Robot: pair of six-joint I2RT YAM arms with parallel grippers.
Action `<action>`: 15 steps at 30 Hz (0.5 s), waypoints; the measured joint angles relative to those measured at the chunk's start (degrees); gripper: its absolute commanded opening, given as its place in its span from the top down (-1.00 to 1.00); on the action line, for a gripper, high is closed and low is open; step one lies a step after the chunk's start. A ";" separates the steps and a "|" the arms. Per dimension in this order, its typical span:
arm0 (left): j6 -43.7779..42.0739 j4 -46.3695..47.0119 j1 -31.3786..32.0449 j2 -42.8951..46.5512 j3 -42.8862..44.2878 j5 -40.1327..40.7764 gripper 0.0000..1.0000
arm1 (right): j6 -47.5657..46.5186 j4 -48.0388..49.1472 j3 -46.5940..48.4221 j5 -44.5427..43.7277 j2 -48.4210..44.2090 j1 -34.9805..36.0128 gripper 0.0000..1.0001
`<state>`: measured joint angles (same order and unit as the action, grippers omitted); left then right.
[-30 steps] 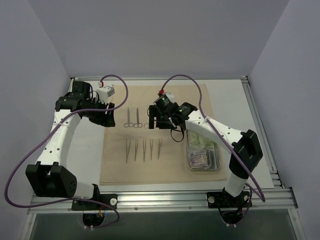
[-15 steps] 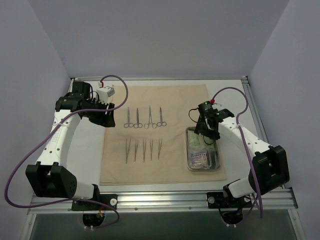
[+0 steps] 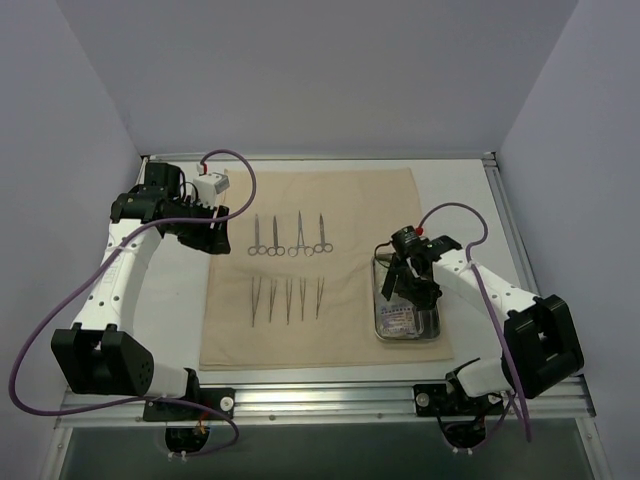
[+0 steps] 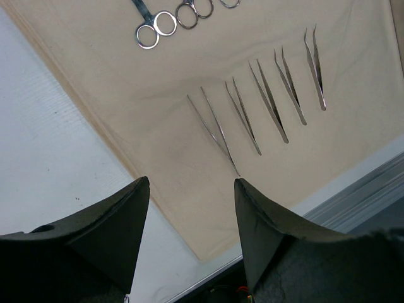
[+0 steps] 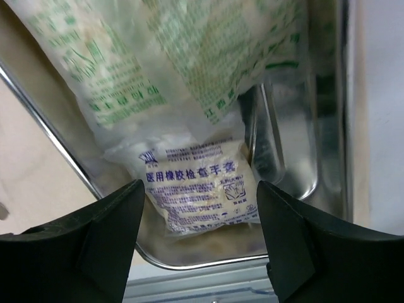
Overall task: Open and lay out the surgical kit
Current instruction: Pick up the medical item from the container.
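A white desk (image 3: 465, 200) fills a plain booth with pale lilac walls (image 3: 320, 80), and an aluminium rail (image 3: 320, 398) runs along its 6 o'clock edge. The beige cloth wrap (image 3: 340, 190) lies opened flat across the middle. On it, four ring-handled clamps (image 3: 300, 232) form a row, with five tweezers (image 3: 288, 300) in a second row at 6 o'clock from them. The steel tray (image 5: 328, 126) sits on the cloth's 4 o'clock corner and holds the pale packets (image 5: 126, 76). The left tool (image 4: 190, 183) hangs over the cloth's 9 o'clock edge, released, fingers spread with nothing between them. The right tool (image 5: 200, 186) is over the tray, also spread and grasping nothing; it seems to hover just above the packets, though contact is hard to judge
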<state>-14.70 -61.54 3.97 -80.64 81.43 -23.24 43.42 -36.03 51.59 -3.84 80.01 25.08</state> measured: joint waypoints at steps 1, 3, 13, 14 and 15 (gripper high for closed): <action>0.00 -0.02 0.00 0.00 0.00 0.00 -0.30 | 0.26 0.13 -1.07 0.85 -0.20 0.33 -0.33; 0.00 0.00 0.00 0.00 0.00 0.00 -0.30 | 1.05 0.85 -3.28 2.40 -0.13 1.36 -0.29; 0.00 -0.04 0.00 0.00 0.00 0.00 -0.30 | 3.21 1.46 -4.87 1.88 5.05 8.76 0.34; 0.00 -0.04 0.00 0.00 0.00 0.02 -0.30 | 3.37 1.05 -4.55 1.42 5.07 9.20 0.51; 0.00 -0.07 0.00 0.00 0.00 0.00 -0.30 | 3.37 0.55 -4.00 0.83 4.94 9.57 0.62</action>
<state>-14.70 -61.60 3.97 -80.64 81.43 -23.24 46.78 -35.48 47.59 -3.01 84.95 34.65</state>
